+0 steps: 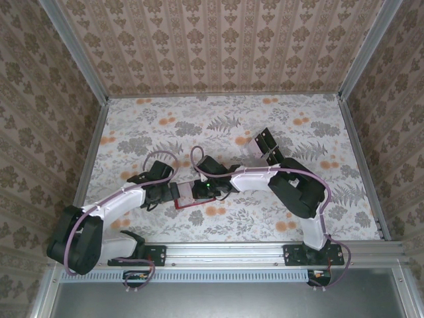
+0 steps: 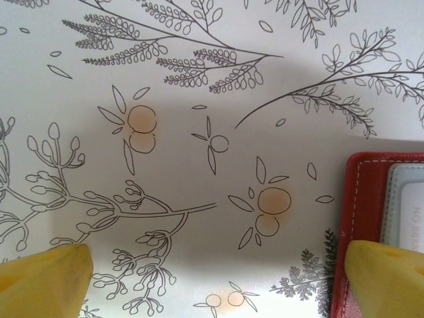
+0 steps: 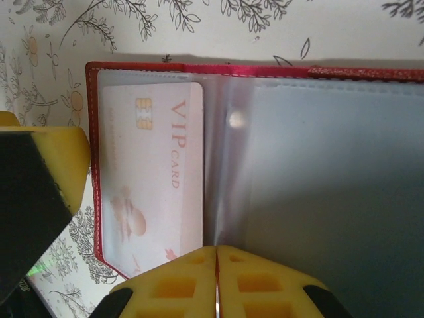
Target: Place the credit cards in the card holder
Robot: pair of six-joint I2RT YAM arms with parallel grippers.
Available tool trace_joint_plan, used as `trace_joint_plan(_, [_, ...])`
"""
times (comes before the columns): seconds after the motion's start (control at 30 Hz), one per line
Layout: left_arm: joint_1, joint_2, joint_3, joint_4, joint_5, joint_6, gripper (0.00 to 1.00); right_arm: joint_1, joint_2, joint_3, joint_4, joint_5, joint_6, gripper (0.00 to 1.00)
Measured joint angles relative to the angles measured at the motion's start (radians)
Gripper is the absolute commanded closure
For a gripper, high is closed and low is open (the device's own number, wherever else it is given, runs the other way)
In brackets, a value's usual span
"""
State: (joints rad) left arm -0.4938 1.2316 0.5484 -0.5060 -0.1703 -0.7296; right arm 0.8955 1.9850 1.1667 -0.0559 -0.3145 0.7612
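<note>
While the left gripper (image 2: 215, 268) hangs wide open, empty, beside the open red wallet (image 3: 93, 165) on the table (image 1: 165, 119), the right gripper (image 3: 216, 285) is clamped shut over it; a card (image 3: 156, 179) sits inside.

Seen from above, the card holder (image 1: 189, 207) lay mostly hidden beneath the two arms, with just its pale left part and a red edge showing, while the left wrist view cut it off at the right and bottom borders and the right gripper (image 3: 217, 265) covered part of its lower edge.
</note>
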Motion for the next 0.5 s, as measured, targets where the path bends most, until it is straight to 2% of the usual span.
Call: trace_joint_plan(0.5, [-0.029,0.031,-0.005,0.031,-0.021,-0.012,0.00,0.017,0.043,0.055,-0.002,-0.037,0.006,0.89])
